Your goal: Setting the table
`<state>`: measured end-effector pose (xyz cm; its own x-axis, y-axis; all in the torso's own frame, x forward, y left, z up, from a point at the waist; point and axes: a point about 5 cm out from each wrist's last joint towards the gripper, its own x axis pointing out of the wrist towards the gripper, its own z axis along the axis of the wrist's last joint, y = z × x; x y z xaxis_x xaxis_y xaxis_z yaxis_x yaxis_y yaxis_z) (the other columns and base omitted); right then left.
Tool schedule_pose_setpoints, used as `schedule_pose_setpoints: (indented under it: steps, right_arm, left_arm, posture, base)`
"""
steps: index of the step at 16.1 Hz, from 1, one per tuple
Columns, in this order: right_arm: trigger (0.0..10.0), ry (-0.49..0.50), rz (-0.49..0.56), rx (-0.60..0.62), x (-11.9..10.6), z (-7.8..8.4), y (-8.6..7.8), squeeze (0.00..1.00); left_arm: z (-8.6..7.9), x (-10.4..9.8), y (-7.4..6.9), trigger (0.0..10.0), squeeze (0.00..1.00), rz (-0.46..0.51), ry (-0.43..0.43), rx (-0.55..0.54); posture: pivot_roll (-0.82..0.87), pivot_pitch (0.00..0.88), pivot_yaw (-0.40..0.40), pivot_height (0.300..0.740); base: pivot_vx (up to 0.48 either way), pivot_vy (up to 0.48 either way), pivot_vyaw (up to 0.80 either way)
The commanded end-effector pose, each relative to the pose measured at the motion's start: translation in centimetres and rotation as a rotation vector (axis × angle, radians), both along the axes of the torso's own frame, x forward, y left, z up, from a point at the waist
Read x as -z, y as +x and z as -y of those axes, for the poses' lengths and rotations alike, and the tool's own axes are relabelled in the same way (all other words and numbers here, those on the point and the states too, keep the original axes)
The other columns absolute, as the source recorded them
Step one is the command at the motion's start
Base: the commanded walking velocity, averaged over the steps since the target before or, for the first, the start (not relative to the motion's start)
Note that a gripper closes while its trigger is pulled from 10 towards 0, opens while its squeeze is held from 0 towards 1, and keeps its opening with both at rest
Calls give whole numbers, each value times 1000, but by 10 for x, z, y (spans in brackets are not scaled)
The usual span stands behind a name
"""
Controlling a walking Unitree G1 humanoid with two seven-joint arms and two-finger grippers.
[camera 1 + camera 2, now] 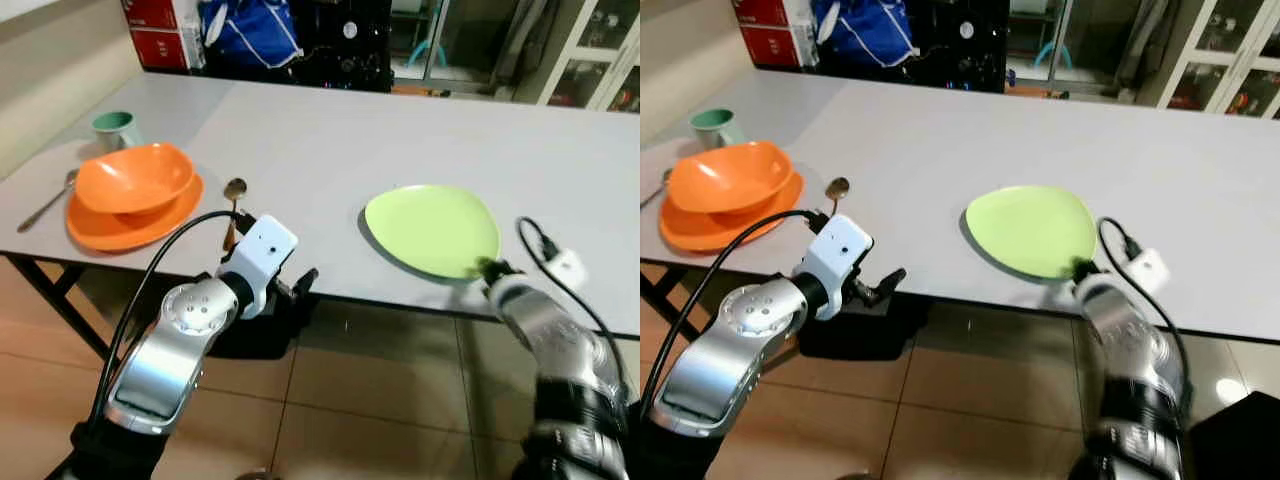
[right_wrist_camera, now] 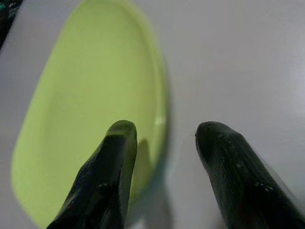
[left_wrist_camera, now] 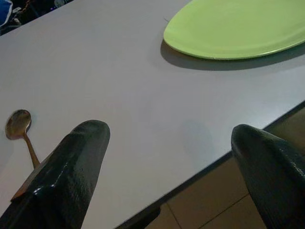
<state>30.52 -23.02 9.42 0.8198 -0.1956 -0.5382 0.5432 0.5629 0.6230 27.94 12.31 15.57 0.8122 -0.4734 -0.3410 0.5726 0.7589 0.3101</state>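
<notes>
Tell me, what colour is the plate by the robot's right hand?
Light green; the plate shows best in the left eye view, near the right hand.

Grey table (image 1: pixel 330 140) stretches across the view. On the robot's left sits an orange plate (image 1: pixel 120 228) with an orange bowl (image 1: pixel 134 177) on it, a spoon (image 1: pixel 47 201) just beside it, a green cup (image 1: pixel 116 127) behind. A bronze spoon (image 1: pixel 233 205) lies near the front edge. Further right, a lime-green plate (image 1: pixel 432 228).
</notes>
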Motion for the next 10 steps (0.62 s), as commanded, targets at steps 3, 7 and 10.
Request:
schedule_pose_setpoints:
  steps: [3, 7, 10]
  right_arm:
    - [10000, -68, 56, 43, -32, 7, -12, 0]
    - [10000, -436, 423, -71, -102, 1, -13, 0]
    - [10000, -721, 522, -266, -116, -31, -25, 0]
  left_arm:
    - [1, -5, 0, 10000, 0, 36, 9, -11]
    - [-8, -27, 9, 10000, 0, 208, -52, -165]
    - [-12, -41, 10, 10000, 0, 291, -127, -245]
  posture:
    - [-46, 0, 15, 740]
    - [-45, 0, 14, 740]
    - [-47, 0, 12, 740]
  base:
    - [0, 0, 0]
    - [0, 0, 0]
    - [0, 0, 0]
